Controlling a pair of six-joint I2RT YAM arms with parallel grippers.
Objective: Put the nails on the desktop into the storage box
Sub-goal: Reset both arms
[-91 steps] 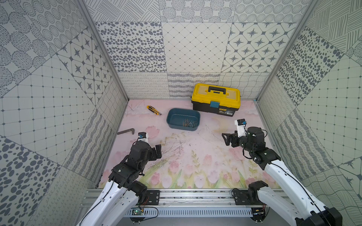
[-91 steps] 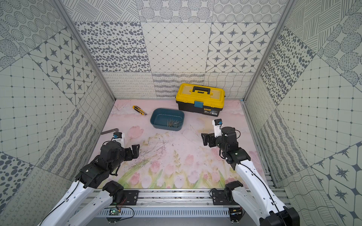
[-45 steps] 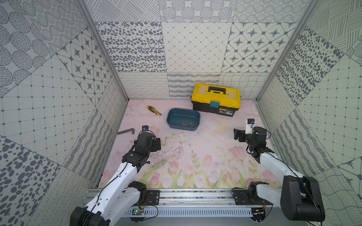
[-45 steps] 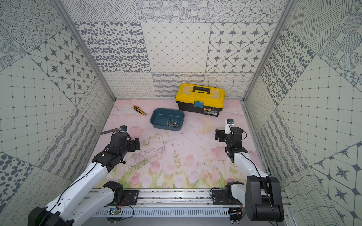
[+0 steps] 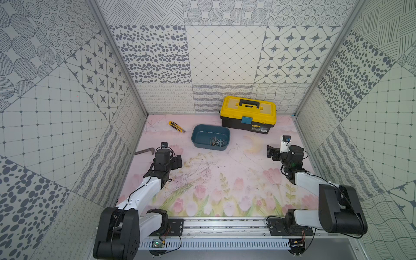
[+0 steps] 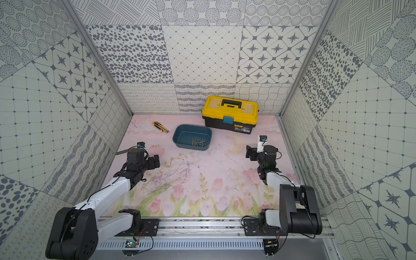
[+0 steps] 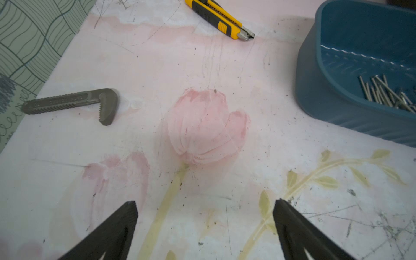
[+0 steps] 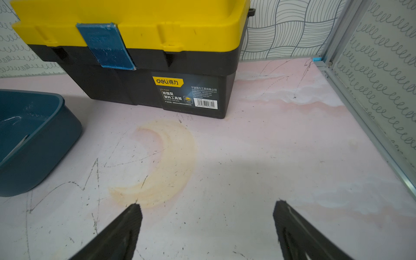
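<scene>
We saw left tool [image 7: 203,202] and right tool [image 8: 208,202] both spread wide, empty, low over the counter [image 5: 236,180]. Nails [image 5: 217,143] lay piled inside the storage box [image 5: 202,135], farther back, near the yellow toolbox [image 5: 247,110]. Utility knife [image 5: 177,127] and L-shaped bar [image 5: 145,151] lay left of the box.

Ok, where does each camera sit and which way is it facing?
Top views: high above the front rail, looking down over the pink floral desktop; left arm and right arm show.
Left wrist: rides its arm, facing the dark L-shaped metal bar and yellow utility knife; open left end effector shows.
Right wrist: rides its arm, facing the yellow-lidded toolbox; open right end effector shows.
Shared: both wrist views catch the teal plastic storage box.
</scene>
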